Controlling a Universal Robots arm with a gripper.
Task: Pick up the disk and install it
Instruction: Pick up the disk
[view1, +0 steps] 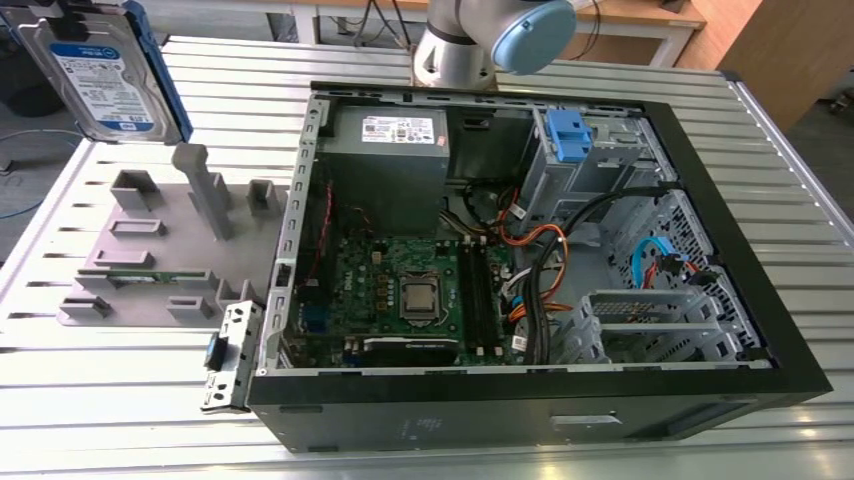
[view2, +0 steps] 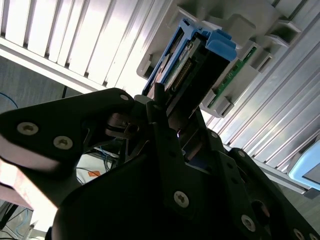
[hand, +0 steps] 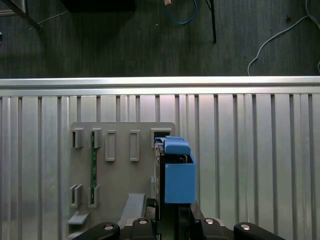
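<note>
One disk (view1: 107, 75) is our concern, and we see it raised off the table at the far end of the exterior view's left, standing on edge with its labelled face to the camera. Its label is blue and white, the print too fine for us to make out, and a blue rail runs down its edge. In both wrist views the gripper (view2: 175, 117) (hand: 172, 220) has its black fingers closed against the two flat sides of the disk (view2: 200, 75) (hand: 179, 175), gripping it. Below the disk lies a grey holder plate (view1: 147, 250) with upright slots and posts, and a thin green circuit strip (hand: 93, 160) stands in one of its slots. To the exterior view's right of the plate sits the open computer case (view1: 534, 410), its motherboard (view1: 400, 290) exposed. At the case's far side we find the grey power supply (view1: 387, 150) with a white sticker (view1: 398, 128), and beside it a blue latch (view1: 567, 135) on the drive bay. Orange and black cables (view1: 534, 260) cross between bay and board. Everything rests on a slatted metal table (view1: 774, 200), and the arm (view1: 487, 40) rises beyond the case.
</note>
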